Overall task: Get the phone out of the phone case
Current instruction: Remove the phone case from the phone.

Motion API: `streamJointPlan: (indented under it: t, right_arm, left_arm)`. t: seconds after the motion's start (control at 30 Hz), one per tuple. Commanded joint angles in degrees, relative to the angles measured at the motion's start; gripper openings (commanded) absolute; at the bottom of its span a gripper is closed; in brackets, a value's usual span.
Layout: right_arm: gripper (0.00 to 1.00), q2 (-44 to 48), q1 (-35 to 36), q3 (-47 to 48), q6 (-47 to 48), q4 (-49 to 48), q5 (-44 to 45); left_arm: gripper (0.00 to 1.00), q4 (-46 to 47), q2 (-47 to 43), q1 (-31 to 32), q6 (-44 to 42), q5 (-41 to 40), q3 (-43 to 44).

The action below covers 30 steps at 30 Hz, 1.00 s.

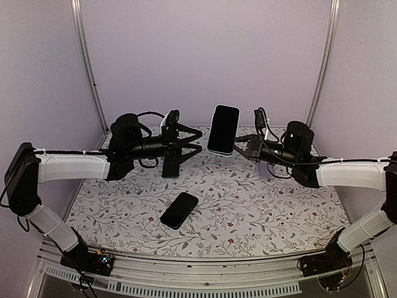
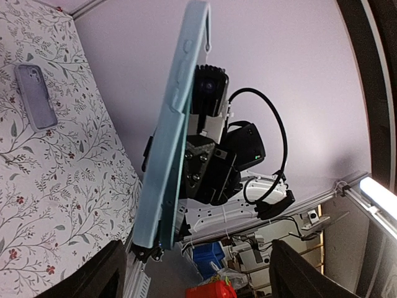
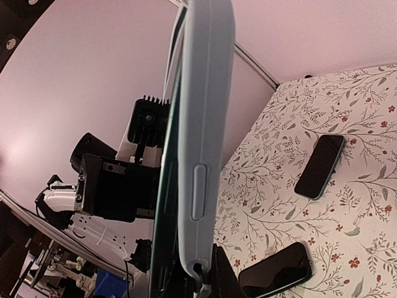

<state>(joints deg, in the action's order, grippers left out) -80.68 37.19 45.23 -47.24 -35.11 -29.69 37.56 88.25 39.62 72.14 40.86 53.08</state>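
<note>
While the right jaws pinch it, the smooth phone case [image 1: 223, 129] stands upright.

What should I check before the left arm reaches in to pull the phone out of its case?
1. Right gripper shut on the cased phone: ok.
2. Cased phone upright, lifted off the table: ok.
3. Left gripper open, facing it, not touching: ok.
4. Any corner popped loose: cannot tell.
5. Spare phone lies flat below, out of the way: ok.
</note>
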Motion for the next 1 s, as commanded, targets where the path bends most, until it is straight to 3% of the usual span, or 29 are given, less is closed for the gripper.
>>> streamJointPlan:
  t: [0.0,0.5,0.97]
  right_arm:
    - [0.00,-0.58,-0.19,-0.05,0.45,-9.10,4.34]
    - [0.00,-1.90,1.25,0.82,0.43,-13.37,8.73]
    - [0.00,-2.68,5.18,0.91,2.56,-13.58,12.66]
  left_arm:
    - [0.81,7.82,1.53,3.47,3.05,-1.65,0.24]
    - [0.81,21.06,8.56,8.62,8.44,-3.99,2.72]
    - [0.81,21.23,8.63,8.49,8.50,-8.55,2.34]
